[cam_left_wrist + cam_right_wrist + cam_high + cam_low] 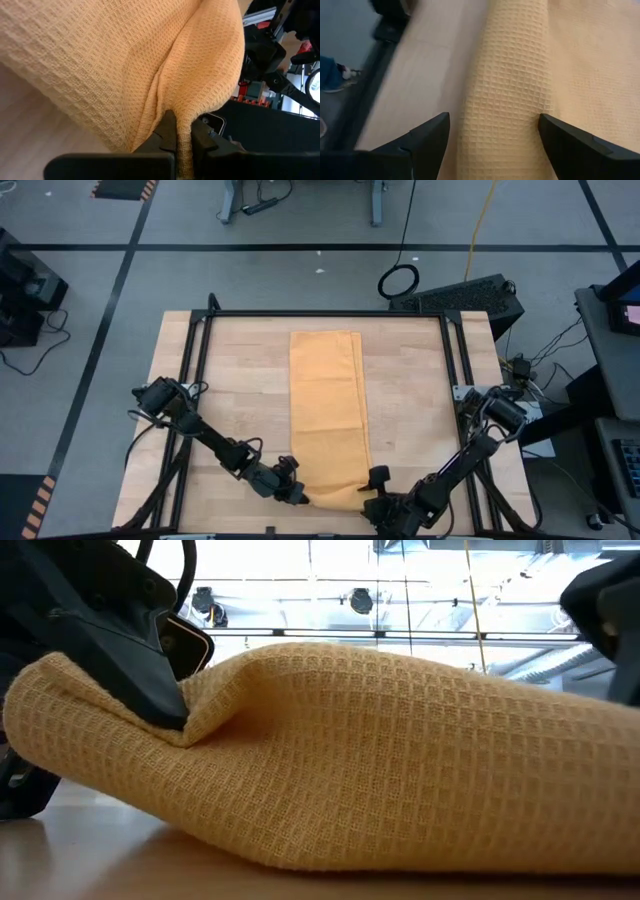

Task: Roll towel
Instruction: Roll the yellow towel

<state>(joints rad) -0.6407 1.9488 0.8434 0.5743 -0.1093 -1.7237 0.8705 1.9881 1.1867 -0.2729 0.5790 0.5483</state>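
Note:
The orange-yellow towel (pixel 325 400) lies as a long folded strip down the middle of the wooden table, and its near end is turned over into a thick roll (pixel 335 495). My left gripper (pixel 300 496) is at the roll's left end, shut on the cloth (pixel 184 125). My right gripper (pixel 378 485) is at the roll's right end. In the right wrist view it stands open (pixel 495 120), with one finger on either side of the roll (pixel 505 90). My left gripper pinches a bunched fold of the towel (pixel 183 137) between its two fingers, at the left end of the roll. The fingers come slanting down from the table's left. The cloth puckers into creases at the fingertips; the roll's underside rests on the table (pixel 300 855). My right gripper straddles the roll; whether a finger (pixel 555 132) touches the cloth, I cannot tell.
Black frame rails run along the table's left side (pixel 190 380), right side (pixel 458 380) and far edge (pixel 330 313). Bare wood lies on both sides of the towel strip (pixel 240 400). A black box (pixel 460 295) sits beyond the far right corner.

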